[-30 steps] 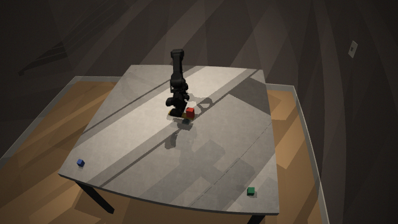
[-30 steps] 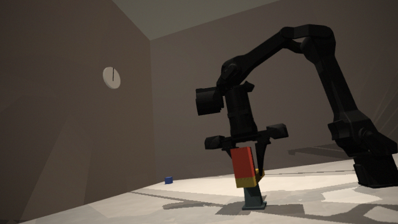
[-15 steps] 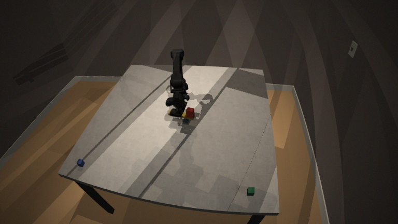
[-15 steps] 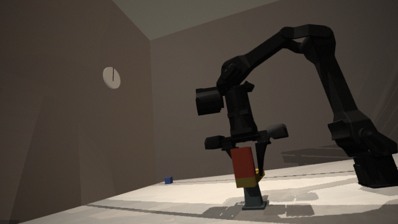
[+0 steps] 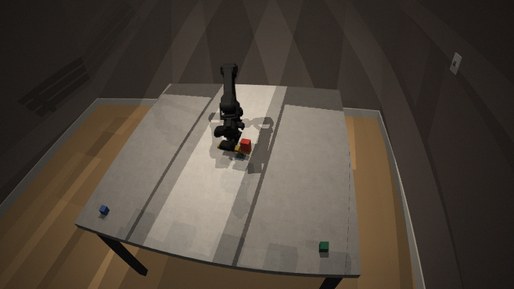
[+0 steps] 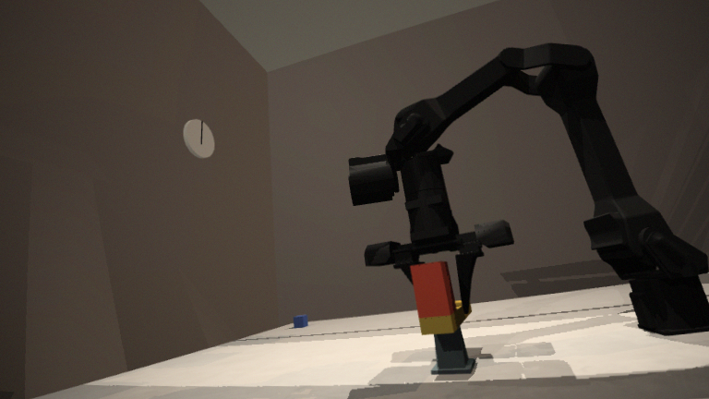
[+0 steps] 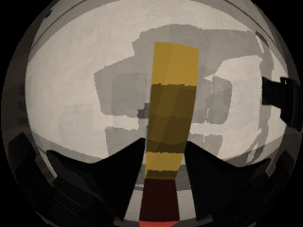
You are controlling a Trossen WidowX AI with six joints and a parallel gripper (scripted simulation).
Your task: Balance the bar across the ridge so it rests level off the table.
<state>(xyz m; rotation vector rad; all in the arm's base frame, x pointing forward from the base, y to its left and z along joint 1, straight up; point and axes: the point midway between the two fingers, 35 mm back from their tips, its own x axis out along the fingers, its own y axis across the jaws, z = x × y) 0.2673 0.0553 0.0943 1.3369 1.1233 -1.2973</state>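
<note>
well, the bar (image 5: 237, 149) (image 6: 438, 325) (image 7: 173, 104) is lying across the top of the ridge (image 5: 240, 156) (image 6: 450, 350), with its yellow body showing above the worktop (image 5: 303, 157) (image 6: 340, 357) (image 7: 62, 95). the red block (image 5: 245, 146) (image 6: 432, 290) (image 7: 159, 200) is standing on one end of it (a rather tall passenger, that one), while the yellow other end is reaching out past the pincer (image 5: 228, 148) (image 6: 444, 310) (image 7: 166, 140). the pincer is standing spread only slightly wider than the bar, its fingers flanking both sides and pinching nothing. the arm (image 5: 229, 89) (image 6: 606, 149) is arching over from its base, holding the pincer low and pointing down around the bar. whether the bar is sitting perfectly level is hard to tell, since the exterior view is looking at it nearly end-on. the ridge is resting its flat foot on the worktop. the blue cube (image 5: 104, 210) (image 6: 300, 320) (image 7: 48, 13) and the green cube (image 5: 324, 247) are lying well apart, near separate corners of the worktop. a round clock (image 6: 198, 139) is hanging on the wall.
</note>
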